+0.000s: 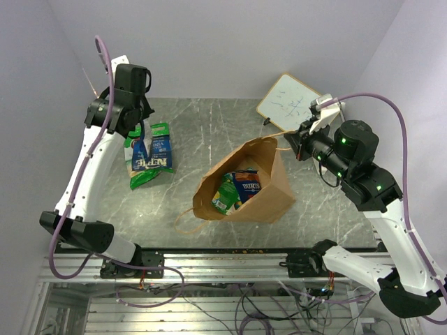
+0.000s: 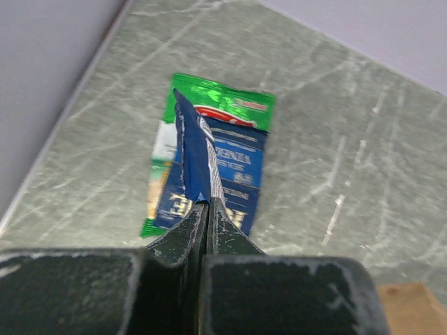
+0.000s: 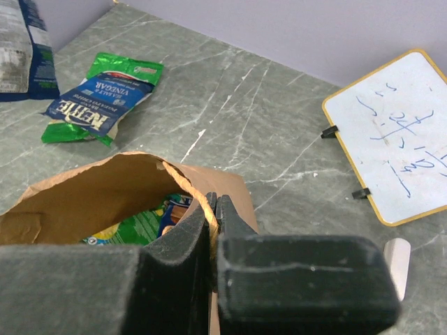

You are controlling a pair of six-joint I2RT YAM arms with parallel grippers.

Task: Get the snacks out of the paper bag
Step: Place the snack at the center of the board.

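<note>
From where I stood, the left gripper [image 2: 207,204] was clamped shut on the edge of a dark blue packet [image 2: 190,143]. It dangled the packet above the desk [image 1: 209,125] toward the far left, just over the two snacks already out: a green packet [image 2: 227,105] with a Kettle packet [image 2: 241,171] lying across it. That looked to me like the set-down. To do it well I would have lowered the packet until its bottom edge touched, a little aside of the pile so nothing got shoved, then opened the jaws fully and lifted straight up (glossy film tends to cling to the pads). The right gripper [image 3: 213,201] was pinched tight on a handle of the paper bag [image 1: 276,192], holding up the far side of its mouth; it ought to hold without tugging, the bag being light. The bag lay tilted mid-desk, mouth gaping toward the arms, and inside I could see a green snack [image 1: 225,195] and a blue snack [image 1: 247,183] touching side by side. Whether more hid beneath them I could not tell.
</note>
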